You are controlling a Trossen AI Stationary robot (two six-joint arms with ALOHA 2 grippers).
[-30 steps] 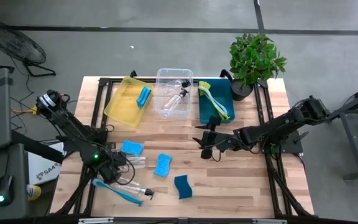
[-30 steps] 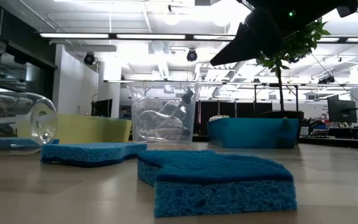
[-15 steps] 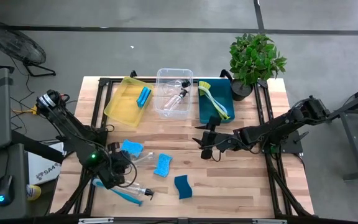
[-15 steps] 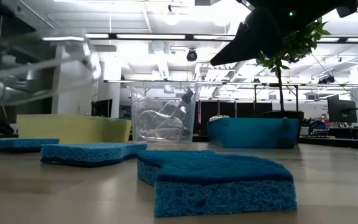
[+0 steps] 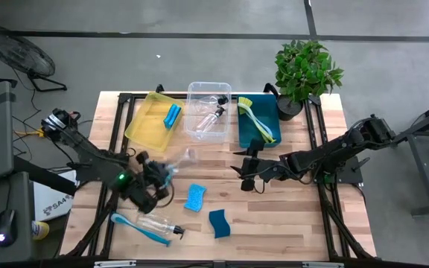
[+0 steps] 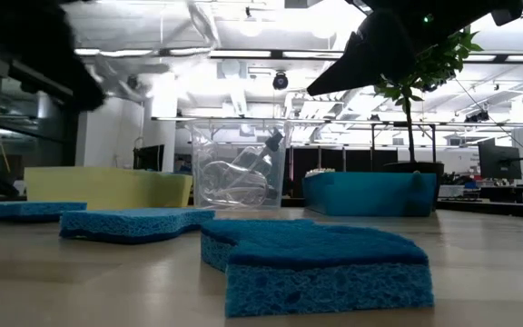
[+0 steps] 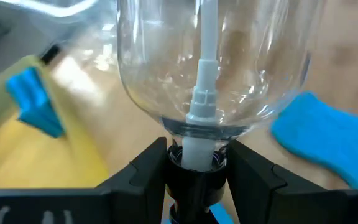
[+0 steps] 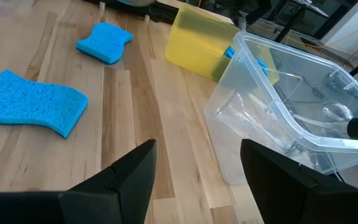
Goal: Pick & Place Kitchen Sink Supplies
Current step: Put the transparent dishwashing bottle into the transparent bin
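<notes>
My left gripper (image 5: 157, 181) is shut on a clear bottle (image 5: 177, 160) and holds it above the table's left middle, short of the yellow bin (image 5: 149, 125). My right gripper (image 5: 246, 176) hangs open over the table's middle, near the teal bin (image 5: 258, 128), touching nothing. Blue sponges (image 5: 194, 197) (image 5: 220, 222) lie flat on the wood. A second clear bottle (image 5: 159, 223) and a blue brush (image 5: 135, 226) lie by the near left edge. The yellow-green brush (image 5: 255, 119) lies in the teal bin. My left gripper pinches the clear bottle at its neck (image 7: 197, 152), just under the shoulder, between the two fingers (image 7: 146, 169). The fingers lie across the neck. The bottle is lifted clear of the table and sticks out ahead of the fingers, base away, toward the far right.
The clear bin (image 5: 208, 112) holds bottles and stands between the yellow and teal bins along the far edge. A blue sponge (image 5: 172, 115) lies in the yellow bin. A potted plant (image 5: 304, 71) stands at the far right corner. Bare wood (image 5: 289, 216) lies near right.
My left gripper has lifted the clear bottle off the table, where it lay on its side, and has swung it up and toward the right and far edge, nearer the bins. The bottle now points toward the far side. My right arm has kept still.
</notes>
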